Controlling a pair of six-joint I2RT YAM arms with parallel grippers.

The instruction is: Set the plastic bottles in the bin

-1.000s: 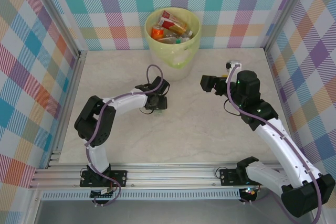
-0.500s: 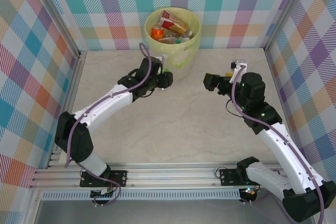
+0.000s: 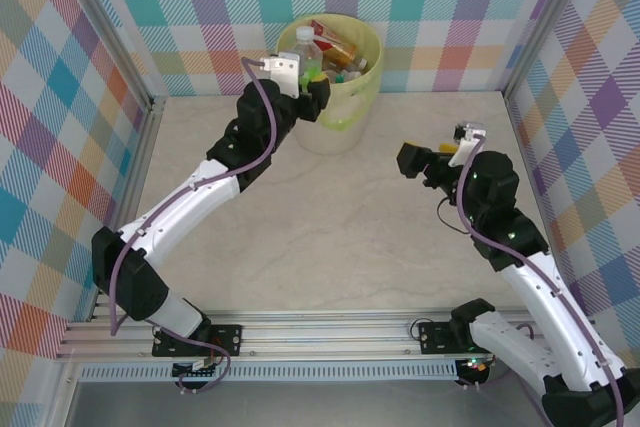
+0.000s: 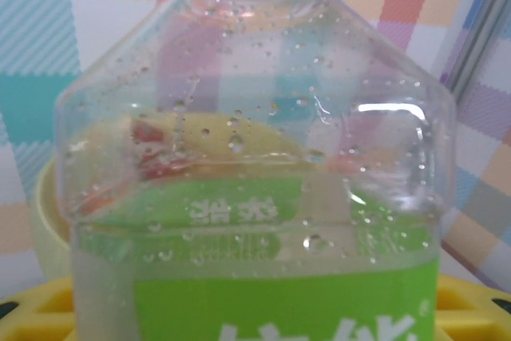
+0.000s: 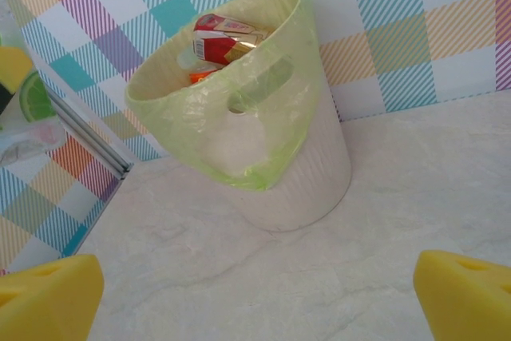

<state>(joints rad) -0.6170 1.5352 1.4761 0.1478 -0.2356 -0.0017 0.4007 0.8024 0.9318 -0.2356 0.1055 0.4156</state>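
A clear plastic bottle with a green label (image 3: pixel 304 55) (image 4: pixel 255 197) stands upright between the fingers of my left gripper (image 3: pixel 300 79) (image 4: pixel 255 313), which is shut on it. The bottle hangs over the left rim of the bin (image 3: pixel 374 59). The bin, lined with a pale yellow-green bag (image 5: pixel 263 129), holds several plastic bottles (image 3: pixel 335 47) (image 5: pixel 227 37) with red and orange labels. My right gripper (image 3: pixel 428 161) (image 5: pixel 255 301) stands open to the right of the bin, above bare table, with nothing between its yellow pads (image 5: pixel 48 297).
Checked walls close off the back and both sides. A metal frame post (image 3: pixel 140 147) runs along the left edge. The marble-look tabletop (image 3: pixel 340 237) lies open between the two arms.
My left arm has swung from the middle of the table up to the bin's left rim, carrying the green-labelled bottle. The right arm has drawn back slightly to the right.
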